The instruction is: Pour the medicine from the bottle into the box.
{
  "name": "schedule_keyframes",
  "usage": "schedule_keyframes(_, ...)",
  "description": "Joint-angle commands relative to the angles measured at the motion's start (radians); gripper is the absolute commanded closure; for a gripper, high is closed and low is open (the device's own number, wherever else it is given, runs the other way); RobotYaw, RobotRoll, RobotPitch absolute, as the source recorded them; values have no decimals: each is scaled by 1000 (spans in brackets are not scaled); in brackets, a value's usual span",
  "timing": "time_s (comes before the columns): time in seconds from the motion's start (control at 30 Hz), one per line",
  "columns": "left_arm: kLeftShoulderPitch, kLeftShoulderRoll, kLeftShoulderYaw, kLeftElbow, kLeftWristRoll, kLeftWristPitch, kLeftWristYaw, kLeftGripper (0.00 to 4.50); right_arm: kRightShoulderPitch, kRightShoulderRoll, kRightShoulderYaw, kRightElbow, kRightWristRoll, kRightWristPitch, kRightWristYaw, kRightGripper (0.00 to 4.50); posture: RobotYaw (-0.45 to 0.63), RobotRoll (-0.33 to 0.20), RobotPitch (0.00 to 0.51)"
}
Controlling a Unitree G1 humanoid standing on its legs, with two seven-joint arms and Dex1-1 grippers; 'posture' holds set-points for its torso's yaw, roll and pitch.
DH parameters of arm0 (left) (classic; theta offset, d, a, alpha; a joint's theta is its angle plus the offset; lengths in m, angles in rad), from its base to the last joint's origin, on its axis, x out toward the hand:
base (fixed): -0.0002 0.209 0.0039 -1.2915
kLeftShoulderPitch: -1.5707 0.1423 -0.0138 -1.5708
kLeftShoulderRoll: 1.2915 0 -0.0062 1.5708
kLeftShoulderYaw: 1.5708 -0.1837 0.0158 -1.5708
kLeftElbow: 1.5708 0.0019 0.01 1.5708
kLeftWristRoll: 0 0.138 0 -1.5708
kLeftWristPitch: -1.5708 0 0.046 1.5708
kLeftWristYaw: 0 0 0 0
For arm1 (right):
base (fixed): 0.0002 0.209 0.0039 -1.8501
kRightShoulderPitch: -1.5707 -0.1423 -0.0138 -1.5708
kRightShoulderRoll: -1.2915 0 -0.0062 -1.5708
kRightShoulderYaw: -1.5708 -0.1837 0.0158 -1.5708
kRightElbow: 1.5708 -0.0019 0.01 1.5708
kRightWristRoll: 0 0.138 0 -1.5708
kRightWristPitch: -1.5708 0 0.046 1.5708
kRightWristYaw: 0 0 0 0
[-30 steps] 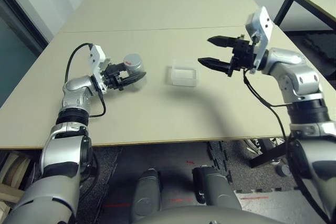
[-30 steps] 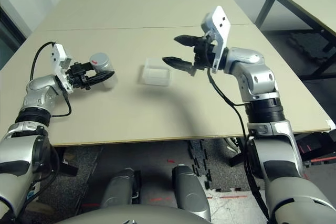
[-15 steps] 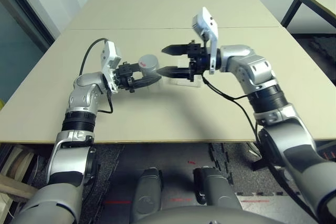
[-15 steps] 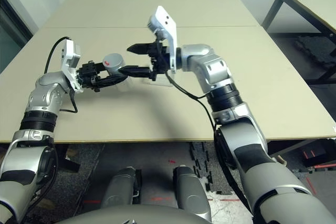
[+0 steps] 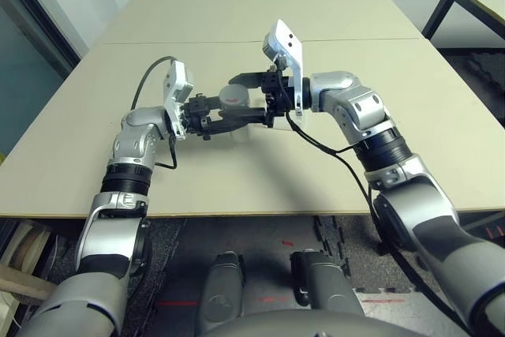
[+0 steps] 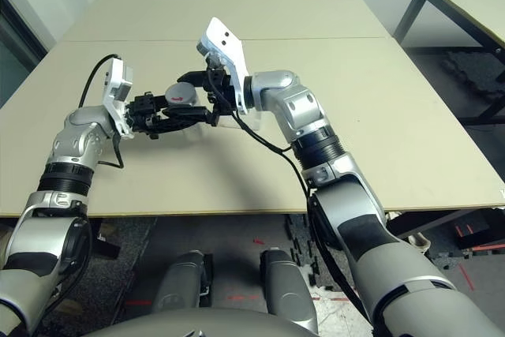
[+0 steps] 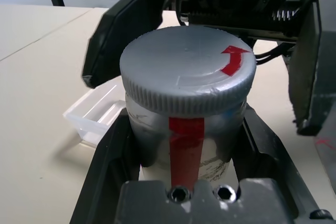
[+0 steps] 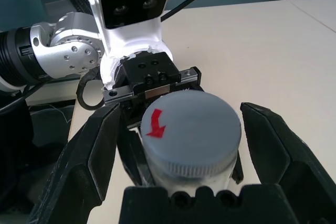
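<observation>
While your left pincer (image 7: pixel 184 145) holds the bottle (image 7: pixel 186 114) upright above the counter (image 5: pixel 260 171), beside the box (image 7: pixel 97 115), your right pincer (image 8: pixel 184 145) stands open with 2 fingers around its cap (image 8: pixel 191 129), not yet closed.

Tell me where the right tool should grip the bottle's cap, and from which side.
Grip the cap by its ribbed rim, fingers on opposite sides, coming in level from the right. The left tool clamps the bottle body below, leaving the cap free, and the right tool is open, already straddling it.
</observation>
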Motion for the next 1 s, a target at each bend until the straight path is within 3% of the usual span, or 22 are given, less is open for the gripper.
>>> schedule_keyframes(0.03,-17,2,-11,-17,-10,6,-10,1949,-22,4,1,20,-5,-2,2,0,14,0,96)
schedule_keyframes(0.07,-17,3,-12,-17,-10,7,-10,1949,-24,4,-1,23,-5,-3,2,0,15,0,98)
schedule_keyframes(0.17,-9,6,-17,-28,-13,13,-15,1949,-24,2,-7,24,2,3,6,578,16,0,100)
schedule_keyframes(0.27,-1,12,-24,-44,-19,31,-32,1949,-15,-14,-5,18,4,-3,30,1710,18,0,99)
schedule_keyframes(0.3,-2,13,-25,-48,-22,40,-38,1949,-10,-23,1,16,4,-15,52,1902,19,0,99)
schedule_keyframes(0.67,-4,33,-61,-203,-88,214,-129,1949,5,-91,26,20,86,-97,390,1899,39,0,86)
schedule_keyframes(0.97,10,40,-75,-245,-89,233,-136,1949,-36,-96,17,92,55,-154,402,1899,41,0,68)
schedule_keyframes(1.0,11,42,-74,-244,-87,228,-135,1949,-37,-96,15,95,52,-155,392,1170,41,0,68)
